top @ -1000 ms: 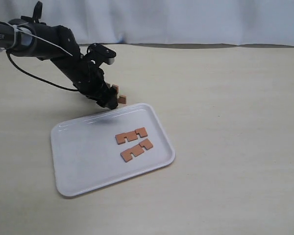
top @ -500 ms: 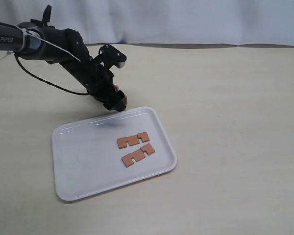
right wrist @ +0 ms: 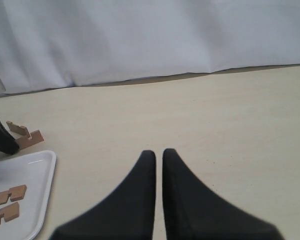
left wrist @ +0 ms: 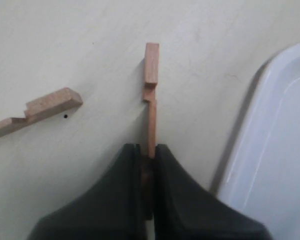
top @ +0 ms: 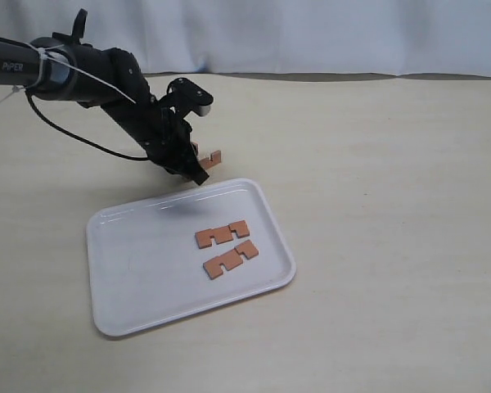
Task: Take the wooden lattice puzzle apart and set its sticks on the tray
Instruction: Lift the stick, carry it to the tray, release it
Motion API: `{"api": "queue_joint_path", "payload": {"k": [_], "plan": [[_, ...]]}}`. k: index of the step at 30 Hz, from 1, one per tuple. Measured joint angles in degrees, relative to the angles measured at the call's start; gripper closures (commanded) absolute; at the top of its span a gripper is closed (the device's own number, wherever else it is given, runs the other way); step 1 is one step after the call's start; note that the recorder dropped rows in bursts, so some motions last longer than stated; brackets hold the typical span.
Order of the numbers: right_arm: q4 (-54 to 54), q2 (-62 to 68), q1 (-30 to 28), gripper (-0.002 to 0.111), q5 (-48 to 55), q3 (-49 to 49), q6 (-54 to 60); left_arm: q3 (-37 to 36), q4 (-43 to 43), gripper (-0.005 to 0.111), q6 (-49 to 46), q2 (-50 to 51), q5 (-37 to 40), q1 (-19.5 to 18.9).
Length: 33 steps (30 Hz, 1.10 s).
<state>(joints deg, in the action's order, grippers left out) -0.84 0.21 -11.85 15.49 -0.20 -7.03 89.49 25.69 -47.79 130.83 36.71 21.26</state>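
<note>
No assembled lattice puzzle is in view, only separate sticks. My left gripper [top: 198, 173] [left wrist: 148, 150] is shut on one reddish-brown stick [top: 210, 157] [left wrist: 151, 95], held edge-up just above the table beside the tray's far rim. A second stick [left wrist: 37, 110] [right wrist: 17, 129] lies on the table close behind it, apart from the held one. Two more sticks [top: 222, 234] [top: 230, 259] lie flat on the white tray [top: 139, 262] [left wrist: 275, 140]. My right gripper [right wrist: 158, 152] is shut with nothing in it, well above bare table; the exterior view does not show it.
A white curtain [top: 311, 33] hangs behind the beige table. The left arm's black cable [top: 74, 135] trails over the table at the far left.
My left gripper moved a little right toward the tray's rim. The stick in it now juts out to the right, apart from the stick left on the table.
</note>
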Motion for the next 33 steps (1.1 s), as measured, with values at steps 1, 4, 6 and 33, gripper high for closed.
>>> {"api": "queue_joint_path", "payload": {"k": [1,4,6,33], "plan": [[0.0,0.0,0.0,0.104,0.0,0.0,0.0,0.0,0.1,0.107,0.0,0.0,0.2,0.0],[0.0,0.0,0.0,0.104,0.0,0.0,0.0,0.0,0.1,0.107,-0.1,-0.2,1.4,0.0],[0.0,0.0,0.0,0.104,0.0,0.0,0.0,0.0,0.1,0.107,-0.1,-0.8,2.4,0.0],[0.0,0.0,0.0,0.104,0.0,0.0,0.0,-0.1,6.1,0.107,-10.5,-3.6,32.4,0.1]]}}
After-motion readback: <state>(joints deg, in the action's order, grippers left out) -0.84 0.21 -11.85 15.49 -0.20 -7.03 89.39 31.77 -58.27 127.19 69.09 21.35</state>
